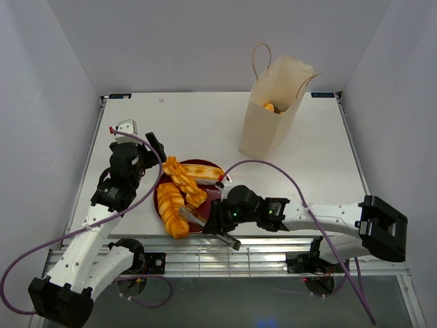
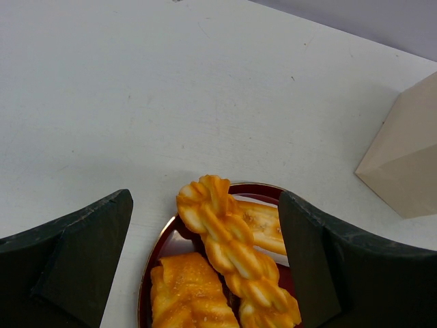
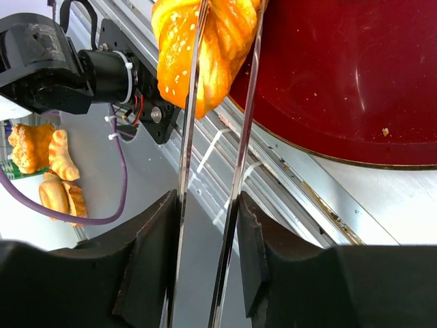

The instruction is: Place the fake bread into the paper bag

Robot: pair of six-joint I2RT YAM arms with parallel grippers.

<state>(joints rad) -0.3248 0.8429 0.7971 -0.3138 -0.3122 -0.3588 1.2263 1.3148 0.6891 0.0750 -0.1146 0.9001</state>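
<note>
The right gripper (image 3: 205, 222) squeezes the metal tongs (image 3: 186, 137), whose tips pinch a glossy braided loaf (image 3: 212, 41) at the rim of the dark red plate (image 3: 355, 82), well apart from the paper bag (image 1: 270, 123); the loaf is judged light, rigid and slippery, best clamped mid-length across the braid.

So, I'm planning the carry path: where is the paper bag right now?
Top view: the paper bag stands at the far right, beyond the red plate.

Nothing legible anywhere: no words, labels, brands or numbers in any view (the paper bag (image 1: 266, 130), upper right of the overhead view, shows plain faces).
</note>
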